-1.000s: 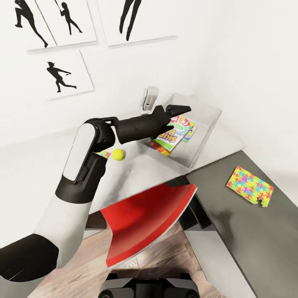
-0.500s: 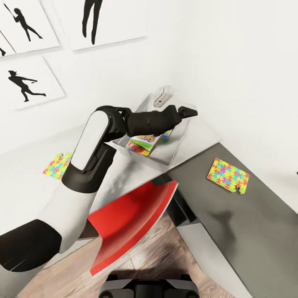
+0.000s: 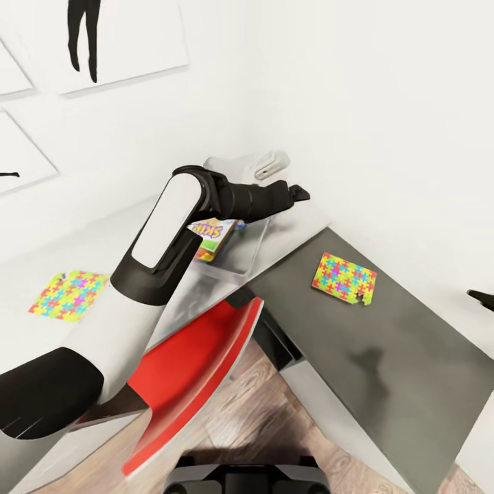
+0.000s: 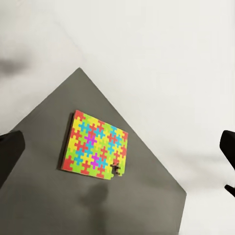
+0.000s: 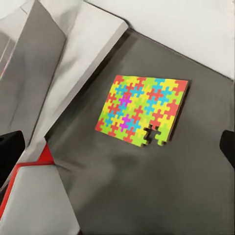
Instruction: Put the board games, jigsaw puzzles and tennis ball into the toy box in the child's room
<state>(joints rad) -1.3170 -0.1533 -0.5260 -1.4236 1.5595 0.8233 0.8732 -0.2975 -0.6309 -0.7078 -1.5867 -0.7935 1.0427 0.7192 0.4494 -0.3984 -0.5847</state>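
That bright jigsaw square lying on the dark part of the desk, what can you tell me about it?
The thin flat multicoloured jigsaw puzzle square is patterned with interlocking pieces in yellow, pink, blue, green and red. It lies flat and skewed on the dark grey desk section, near where that section joins the pale top. One edge has a notch where a piece is missing, with the neighbouring corner piece jutting out. It casts a thin shadow, and nothing but the desk touches it.

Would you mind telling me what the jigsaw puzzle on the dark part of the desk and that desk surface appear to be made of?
The jigsaw puzzle looks like thin printed cardboard or thin wood: flat, bright matte colours, a brownish edge, and a gap near one corner. The dark desk surface looks like smooth matte grey laminate or painted board, showing only soft shadows and no grain. As a render, neither is certain.
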